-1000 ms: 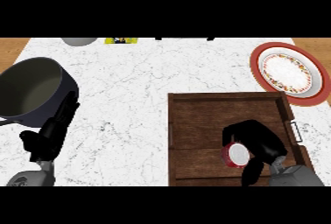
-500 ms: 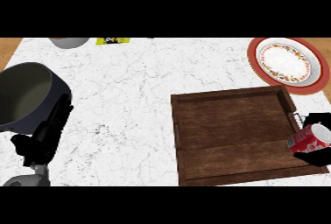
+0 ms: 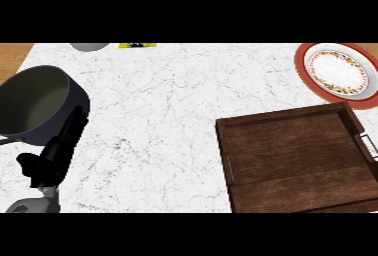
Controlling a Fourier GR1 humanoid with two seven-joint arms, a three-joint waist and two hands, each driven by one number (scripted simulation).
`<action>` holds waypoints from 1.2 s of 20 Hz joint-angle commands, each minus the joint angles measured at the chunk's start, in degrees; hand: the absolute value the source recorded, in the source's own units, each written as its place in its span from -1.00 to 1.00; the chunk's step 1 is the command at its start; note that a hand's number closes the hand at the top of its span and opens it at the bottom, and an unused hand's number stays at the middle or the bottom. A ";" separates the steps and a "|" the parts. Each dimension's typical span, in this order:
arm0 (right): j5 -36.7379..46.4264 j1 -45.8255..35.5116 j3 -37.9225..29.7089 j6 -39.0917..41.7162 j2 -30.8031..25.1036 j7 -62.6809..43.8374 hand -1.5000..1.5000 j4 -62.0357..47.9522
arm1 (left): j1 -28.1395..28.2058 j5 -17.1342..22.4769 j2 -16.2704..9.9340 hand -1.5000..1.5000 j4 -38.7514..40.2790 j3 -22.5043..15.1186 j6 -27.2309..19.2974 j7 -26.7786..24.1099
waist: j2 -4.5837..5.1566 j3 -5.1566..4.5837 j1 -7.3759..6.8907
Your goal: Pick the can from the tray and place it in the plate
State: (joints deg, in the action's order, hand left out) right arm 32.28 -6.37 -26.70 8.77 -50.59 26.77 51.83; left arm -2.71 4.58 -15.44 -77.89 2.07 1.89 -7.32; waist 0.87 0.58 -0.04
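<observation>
The dark wooden tray [image 3: 295, 155] lies at the right of the white marble counter, and nothing shows inside it. Beyond it, at the far right corner, sits the plate [image 3: 338, 72], red-rimmed with a patterned white centre and bare. Neither the can nor my right hand appears anywhere in the head view. At the lower left my left hand [image 3: 49, 162] rests on the counter, fingers straight and pointing away from me, holding nothing.
A large dark grey pot [image 3: 33, 107] stands at the left, right beside my left hand's fingertips. A grey bowl [image 3: 90, 46] and a small yellow-green object [image 3: 139, 45] sit at the counter's far edge. The counter's left edge runs near the pot.
My right hand lifted the can out of the tray, carried it rightwards and has left the view with it. The tray has turned on the counter, and it and the plate now sit a little further right.
</observation>
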 commanded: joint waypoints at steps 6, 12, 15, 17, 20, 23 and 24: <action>-3.97 -9.05 -9.18 -7.15 -7.94 19.23 1.00 -19.95 | -1.24 -1.32 1.77 0.00 0.77 -1.72 -0.36 -0.08 | -0.16 -0.13 -1.72; -2.74 -18.51 -7.92 -7.98 -10.14 23.38 1.00 -29.10 | -0.81 -1.71 1.38 0.00 0.65 -1.64 0.48 -0.75 | -0.21 -0.28 -2.53; -1.70 -24.30 -5.80 -4.74 -12.06 20.93 1.00 -30.08 | -0.96 -1.86 1.66 0.00 -0.88 -1.67 0.21 0.67 | -0.42 -0.40 -2.12; -0.60 -27.76 -4.76 -5.72 -11.56 19.98 1.00 -31.70 | -2.73 -2.14 2.70 0.00 1.54 -1.89 -0.14 0.86 | -0.23 -0.39 -2.30; 2.05 -31.26 -1.68 -6.03 -10.36 17.54 1.00 -32.11 | -1.22 -1.54 1.03 0.00 0.21 -0.56 1.05 0.28 | -0.35 -0.43 -2.37; 3.39 -33.36 0.01 -7.64 -6.12 18.85 1.00 -33.54 | -0.76 -1.78 0.91 0.00 -1.45 -1.08 1.19 2.04 | -0.29 -0.39 -2.64; 3.45 -34.59 0.37 -3.76 -8.74 19.29 1.00 -33.95 | -0.30 -3.03 2.57 0.00 0.98 -1.38 -0.38 -0.21 | -0.32 -0.44 -2.04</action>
State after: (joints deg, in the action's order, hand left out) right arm 34.15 -37.16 -28.56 2.74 -59.66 46.15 19.23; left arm -4.39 2.68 -13.92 -76.62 1.19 2.68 -7.30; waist 0.64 0.18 -2.39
